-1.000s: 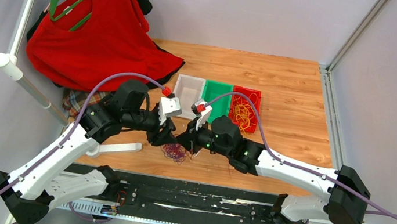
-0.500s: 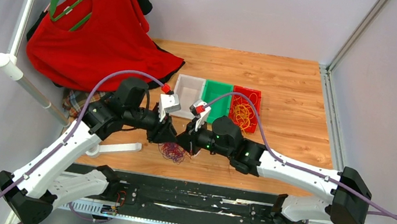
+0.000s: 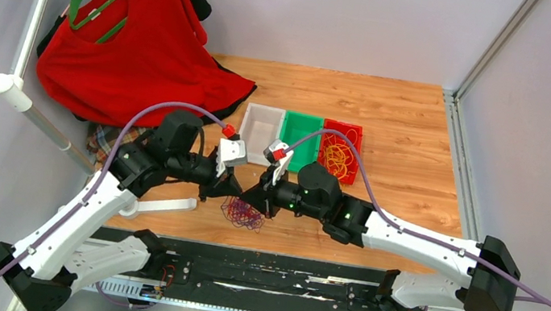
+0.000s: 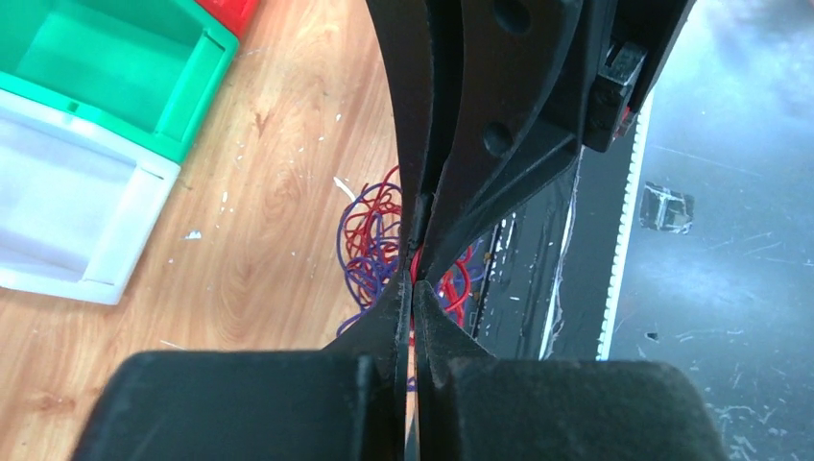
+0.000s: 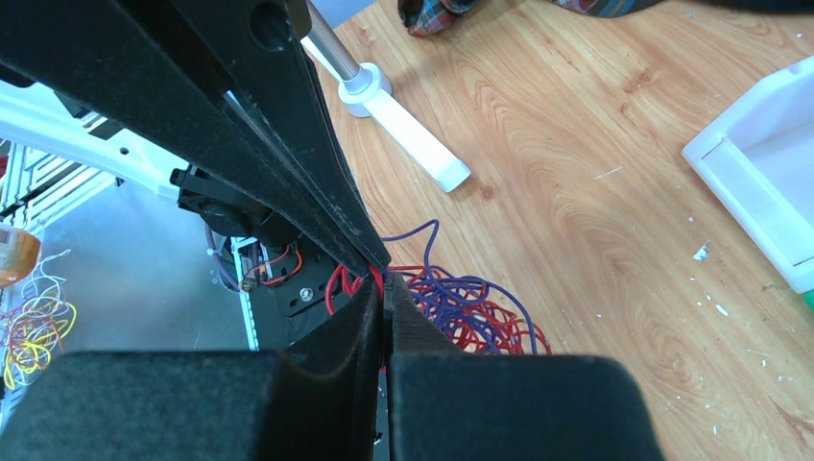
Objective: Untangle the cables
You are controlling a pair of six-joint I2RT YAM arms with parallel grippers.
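Wooden tabletop [image 3: 407, 125], grey walls around.

- Far left: red shirt [image 3: 141, 47] on a green hanger [image 3: 86, 3].
- Mid-table, in a row from left to right: white bin [image 3: 259, 131], green bin [image 3: 300, 139], red bin [image 3: 352, 138]. The red bin holds loose yellow-orange cables [image 3: 335, 160].
- Tangle of cables [image 3: 242, 214], red and purple strands, lies on the wood at the near edge of the table, nearer than the bins and just beside the black rail strip.
- Left gripper [image 3: 232, 192] comes in from the left and right gripper [image 3: 254, 200] from the right. Their tips meet nose to nose directly above the tangle.
- Left gripper jaws are pressed together, with no gap in the left wrist view. Right gripper jaws are likewise closed flat.
- A red strand runs right at the meeting tips in both wrist views. I cannot tell whether either jaw pair actually pinches it.
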